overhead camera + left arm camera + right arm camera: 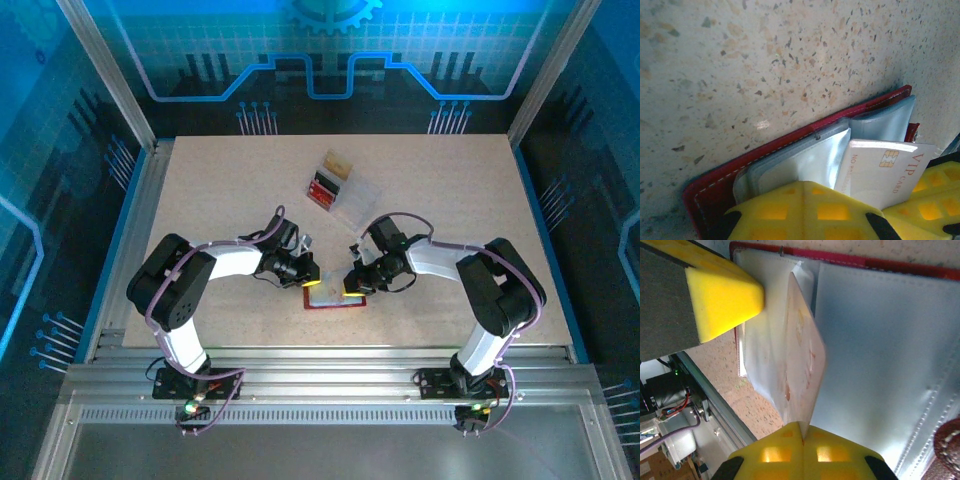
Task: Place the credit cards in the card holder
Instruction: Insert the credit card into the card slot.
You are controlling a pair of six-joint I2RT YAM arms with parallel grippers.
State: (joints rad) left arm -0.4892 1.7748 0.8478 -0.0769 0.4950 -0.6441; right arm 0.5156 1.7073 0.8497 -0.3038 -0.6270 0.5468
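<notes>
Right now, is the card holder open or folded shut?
Open: the card holder lies spread on the table, clear sleeves exposed, a credit card angled against them.

The card holder, dark red with pale stitching, lies opened flat on the table close to its near edge, about midway along it. Its clear plastic sleeves face up. One credit card, whitish with a gold chip and "VIP CARD" lettering, stands tilted against the sleeves. Whether it has entered a pocket cannot be told.
</notes>
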